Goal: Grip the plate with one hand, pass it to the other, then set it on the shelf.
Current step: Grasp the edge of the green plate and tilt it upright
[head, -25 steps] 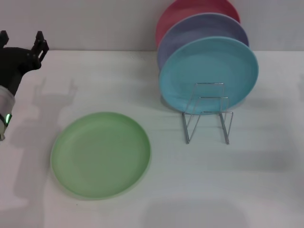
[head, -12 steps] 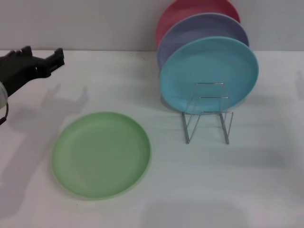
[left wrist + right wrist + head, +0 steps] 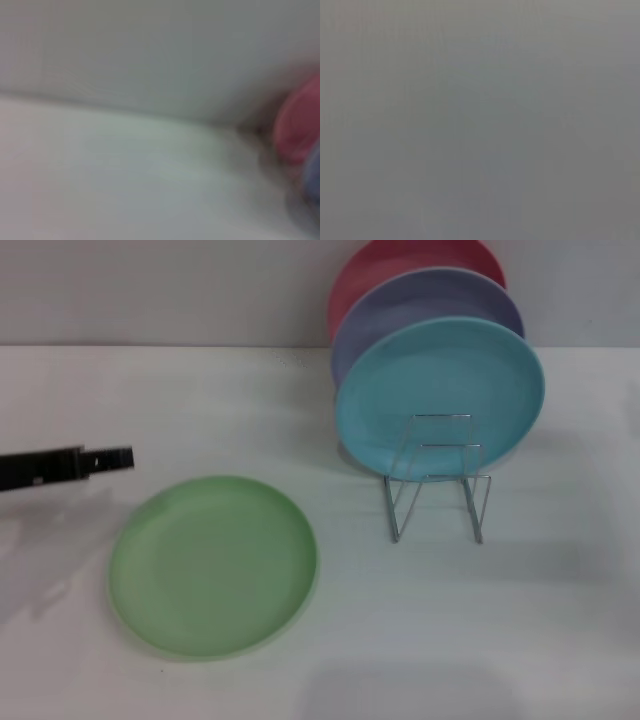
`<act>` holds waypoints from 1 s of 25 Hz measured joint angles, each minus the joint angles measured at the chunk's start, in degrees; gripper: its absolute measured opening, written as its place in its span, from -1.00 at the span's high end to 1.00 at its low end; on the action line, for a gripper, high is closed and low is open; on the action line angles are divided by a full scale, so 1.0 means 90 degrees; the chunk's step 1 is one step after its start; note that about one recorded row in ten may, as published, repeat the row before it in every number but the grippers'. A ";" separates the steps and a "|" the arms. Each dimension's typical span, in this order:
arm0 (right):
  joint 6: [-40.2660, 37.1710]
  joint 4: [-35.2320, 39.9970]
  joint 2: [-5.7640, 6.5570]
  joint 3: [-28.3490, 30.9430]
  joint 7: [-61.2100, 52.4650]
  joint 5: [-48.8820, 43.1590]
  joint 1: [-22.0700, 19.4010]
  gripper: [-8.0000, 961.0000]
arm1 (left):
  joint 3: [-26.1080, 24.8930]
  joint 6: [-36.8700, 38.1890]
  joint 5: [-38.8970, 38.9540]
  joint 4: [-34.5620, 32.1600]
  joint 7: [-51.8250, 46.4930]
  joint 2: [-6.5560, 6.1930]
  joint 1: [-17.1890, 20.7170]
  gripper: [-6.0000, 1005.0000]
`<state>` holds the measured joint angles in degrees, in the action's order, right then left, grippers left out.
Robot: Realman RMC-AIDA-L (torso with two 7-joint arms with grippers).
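You see a big white table that fills most of the head view. On it, lying flat toward your robot's left side, is the light-green plate. It is round and shallow, and nothing is touching it.

Toward the back, three more plates stand on edge, one behind the other. The turquoise-blue plate is in front, the lavender plate is behind it, and the pink plate is last. They lean in the silver wire dish rack, and its front loops stand bare just before the blue plate. The rack is well apart from the green plate.

The left gripper pokes in from the left edge. You see it side-on as a thin black bar. It hangs just beside the far left rim of the green plate and does not touch it. You cannot tell if its fingers are spread or pressed together.

The left wrist view shows only blurry table and wall with a bit of pink and lavender. The right wrist view is plain grey.
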<state>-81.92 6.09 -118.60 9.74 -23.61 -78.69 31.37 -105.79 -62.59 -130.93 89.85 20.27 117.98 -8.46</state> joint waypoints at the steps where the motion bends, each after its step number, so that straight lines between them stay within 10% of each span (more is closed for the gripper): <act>1: 0.0000 0.0076 0.0007 0.0005 0.0001 0.0005 0.0029 -0.16 | -0.0051 -0.0438 -0.0323 0.0029 -0.0348 -0.0004 -0.0091 -0.57; 25: 0.0095 0.0325 0.0084 0.0001 -0.0037 0.0023 0.0136 -0.15 | 0.0492 -0.1821 -0.1763 -0.0385 -0.1562 0.0031 -0.0928 -0.48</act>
<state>-81.06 9.02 -117.85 9.75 -23.94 -78.48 32.59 -101.36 -78.98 -146.80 86.39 6.21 118.26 -16.82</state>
